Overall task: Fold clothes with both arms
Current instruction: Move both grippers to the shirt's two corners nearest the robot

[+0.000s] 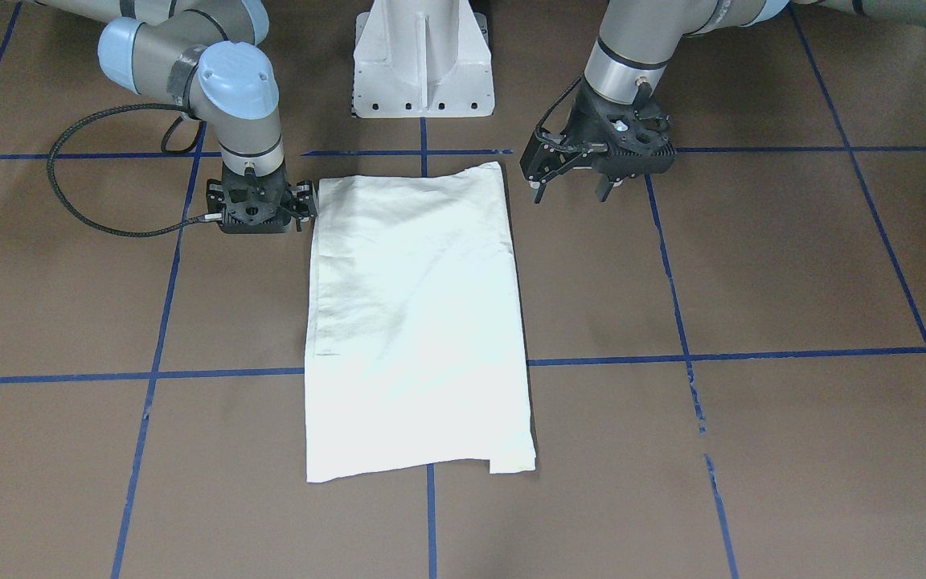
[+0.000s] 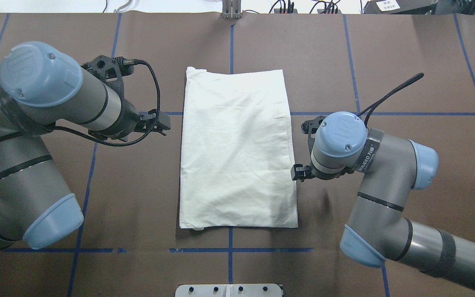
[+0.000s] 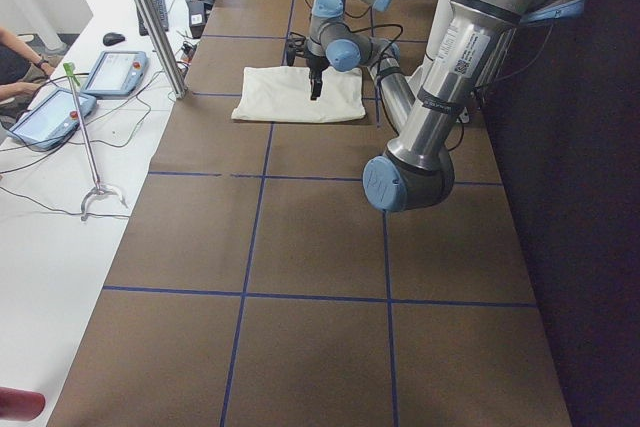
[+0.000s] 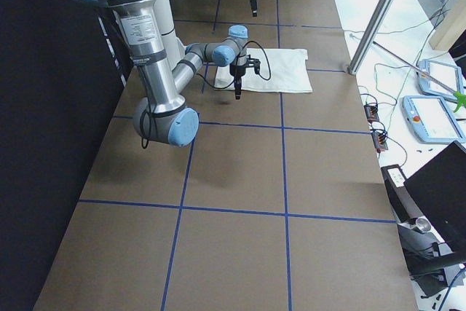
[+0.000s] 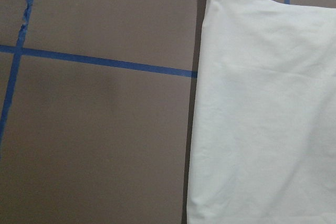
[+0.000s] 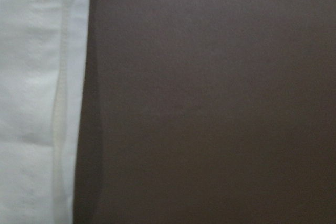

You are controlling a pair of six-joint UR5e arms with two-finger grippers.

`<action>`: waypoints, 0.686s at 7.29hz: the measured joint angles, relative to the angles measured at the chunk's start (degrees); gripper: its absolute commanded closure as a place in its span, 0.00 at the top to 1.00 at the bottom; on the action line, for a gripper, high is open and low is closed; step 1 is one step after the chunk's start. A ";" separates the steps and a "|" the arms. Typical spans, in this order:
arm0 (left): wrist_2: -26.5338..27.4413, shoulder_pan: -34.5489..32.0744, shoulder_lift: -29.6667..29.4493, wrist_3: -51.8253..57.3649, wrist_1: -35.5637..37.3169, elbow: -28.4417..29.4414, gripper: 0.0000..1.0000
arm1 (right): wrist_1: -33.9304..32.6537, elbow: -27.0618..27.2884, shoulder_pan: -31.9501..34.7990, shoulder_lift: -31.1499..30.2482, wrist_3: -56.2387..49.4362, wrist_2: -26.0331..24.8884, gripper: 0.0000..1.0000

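The cream shirt (image 1: 419, 322) lies flat on the brown table, folded into a long rectangle with the plain side up; no print shows. It also shows in the overhead view (image 2: 237, 152) and in both wrist views (image 5: 262, 119) (image 6: 31, 103). My left gripper (image 1: 571, 195) hangs open and empty above the table, a little off the shirt's long edge (image 2: 161, 123). My right gripper (image 1: 258, 213) is low beside the opposite long edge, near the robot-side corner (image 2: 298, 172). Its fingers are open.
The white pedestal (image 1: 423, 56) stands at the robot side of the table, behind the shirt. Blue tape lines (image 1: 752, 354) grid the brown tabletop. A metal pole (image 3: 150, 17) and tablets (image 3: 115, 72) stand on the operators' side.
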 measured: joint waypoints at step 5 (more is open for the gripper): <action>1.43 8.78 4.84 -17.53 -10.48 0.11 1.00 | 7.99 -1.11 1.92 5.43 1.04 4.25 1.00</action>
